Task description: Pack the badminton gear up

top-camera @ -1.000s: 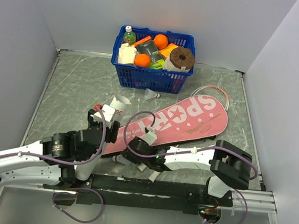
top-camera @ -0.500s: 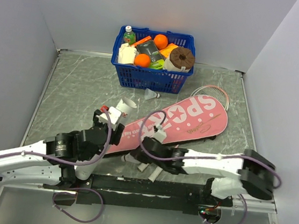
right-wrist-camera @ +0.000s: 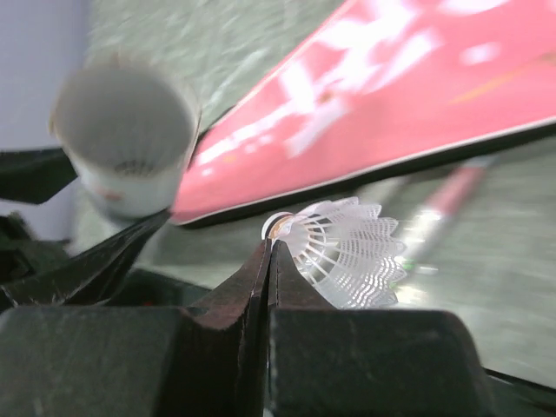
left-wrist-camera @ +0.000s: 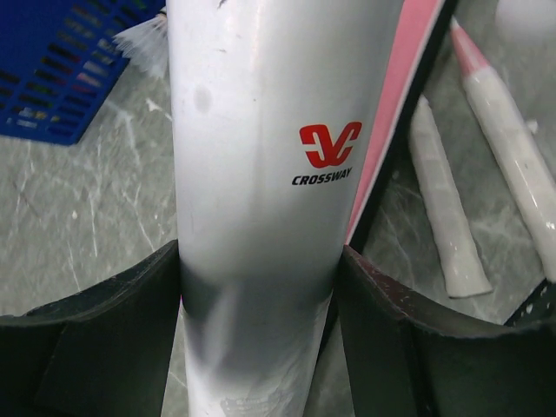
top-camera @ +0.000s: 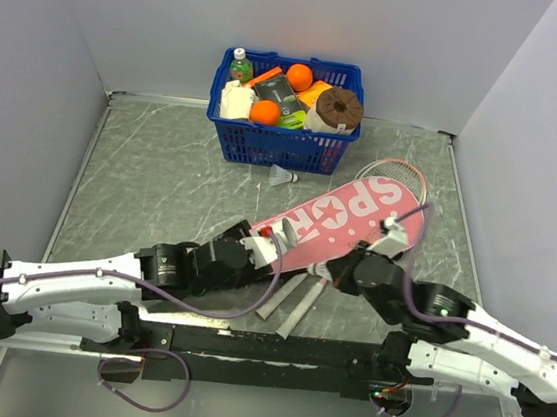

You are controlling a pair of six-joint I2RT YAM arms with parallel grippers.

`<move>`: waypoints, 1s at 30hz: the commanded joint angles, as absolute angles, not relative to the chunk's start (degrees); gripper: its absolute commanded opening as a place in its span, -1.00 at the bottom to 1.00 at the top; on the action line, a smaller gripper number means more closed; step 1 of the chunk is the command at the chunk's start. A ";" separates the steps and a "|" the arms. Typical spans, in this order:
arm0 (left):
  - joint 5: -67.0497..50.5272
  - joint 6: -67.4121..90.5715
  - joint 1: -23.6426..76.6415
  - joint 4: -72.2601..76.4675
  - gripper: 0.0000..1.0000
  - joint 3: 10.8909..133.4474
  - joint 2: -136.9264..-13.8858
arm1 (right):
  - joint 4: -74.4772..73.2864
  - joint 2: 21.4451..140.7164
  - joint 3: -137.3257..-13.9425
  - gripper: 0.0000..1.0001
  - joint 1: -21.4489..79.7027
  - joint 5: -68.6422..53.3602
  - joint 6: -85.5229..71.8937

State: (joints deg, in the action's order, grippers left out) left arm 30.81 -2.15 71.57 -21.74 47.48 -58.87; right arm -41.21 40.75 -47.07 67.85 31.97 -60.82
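My left gripper [top-camera: 270, 243] is shut on the long white tube [left-wrist-camera: 261, 174], which bears a red "CROSSWAY" mark and lies over the near end of the pink "SPORT" cover [top-camera: 357, 223]. My right gripper [top-camera: 336, 272] is shut on the cork tip of a white shuttlecock [right-wrist-camera: 347, 252], held well above the table. The tube's open end [right-wrist-camera: 126, 139] faces it from the left, a short way off. Two white-pink racket handles [top-camera: 293, 301] stick out from under the cover, and the racket heads [top-camera: 395, 172] show past its far end. A second shuttlecock [top-camera: 282, 176] lies by the basket.
A blue plastic basket [top-camera: 277, 148] of groceries stands at the back centre, against the rear wall. Grey walls close in the table on the left, right and back. A black rail [top-camera: 273, 347] runs along the near edge between the arm bases.
My left arm has carried the tube to the right and lower, over the cover's near end. My right arm has swung out to the right, uncovering the racket handles.
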 commanded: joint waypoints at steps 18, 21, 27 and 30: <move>13.01 -7.91 76.90 -16.34 -0.98 43.68 -53.18 | -47.20 35.16 -57.74 -1.00 66.97 17.67 -36.91; 13.54 -7.47 77.43 -16.44 -0.98 43.16 -52.56 | -44.65 35.86 -57.66 -1.00 66.97 16.44 -36.39; 12.92 -6.86 78.13 -14.50 -0.98 40.96 -50.80 | -40.53 39.20 -57.31 -1.00 66.97 13.02 -35.95; 13.36 -6.59 78.57 -14.94 -0.98 41.04 -50.98 | -38.15 39.99 -56.87 -1.00 66.97 12.13 -35.77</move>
